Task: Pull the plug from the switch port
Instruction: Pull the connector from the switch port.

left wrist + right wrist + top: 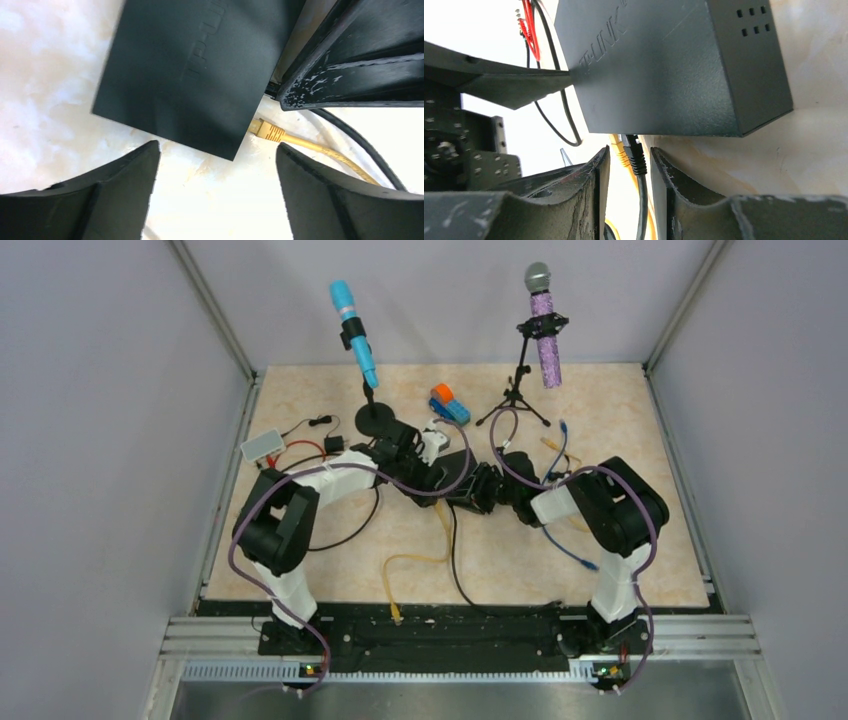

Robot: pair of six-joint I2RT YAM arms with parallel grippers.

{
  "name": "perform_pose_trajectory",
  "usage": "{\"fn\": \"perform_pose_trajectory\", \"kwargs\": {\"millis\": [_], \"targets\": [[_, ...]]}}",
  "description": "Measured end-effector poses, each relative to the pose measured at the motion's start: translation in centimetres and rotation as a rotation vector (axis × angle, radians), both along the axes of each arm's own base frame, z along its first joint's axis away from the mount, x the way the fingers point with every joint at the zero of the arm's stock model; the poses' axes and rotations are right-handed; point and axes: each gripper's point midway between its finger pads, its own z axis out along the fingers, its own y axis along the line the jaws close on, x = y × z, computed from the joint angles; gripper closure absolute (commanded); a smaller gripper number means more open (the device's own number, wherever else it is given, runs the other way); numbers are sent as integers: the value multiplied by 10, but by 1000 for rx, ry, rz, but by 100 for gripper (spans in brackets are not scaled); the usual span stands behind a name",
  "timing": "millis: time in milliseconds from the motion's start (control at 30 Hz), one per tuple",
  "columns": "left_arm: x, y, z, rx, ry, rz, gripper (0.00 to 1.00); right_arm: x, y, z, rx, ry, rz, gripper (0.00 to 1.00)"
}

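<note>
A flat black switch point(659, 70) lies mid-table point(640, 420), between two robot arms. A black plug point(636, 152) and a yellow plug point(267, 131) sit side by side in ports on one edge. The right gripper point(629, 152) has its fingers close on either side of the black plug; whether they pinch is unclear. The left gripper point(217, 150) hovers at the switch's corner, fingers wide apart.

Switch box point(664, 65) matt black, smooth; jaws scuffed black plastic; tabletop point(45, 110) marbled
</note>
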Motion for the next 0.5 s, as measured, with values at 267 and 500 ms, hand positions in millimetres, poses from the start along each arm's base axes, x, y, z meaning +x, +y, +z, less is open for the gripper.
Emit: {"fn": "perform_pose_trajectory", "kwargs": {"millis": [267, 500], "targets": [[39, 4, 62, -161, -151, 222, 1, 0, 0, 0, -1, -2, 0, 64], [61, 2, 45, -171, -58, 403, 2, 0, 0, 0, -2, -3, 0, 63]]}}
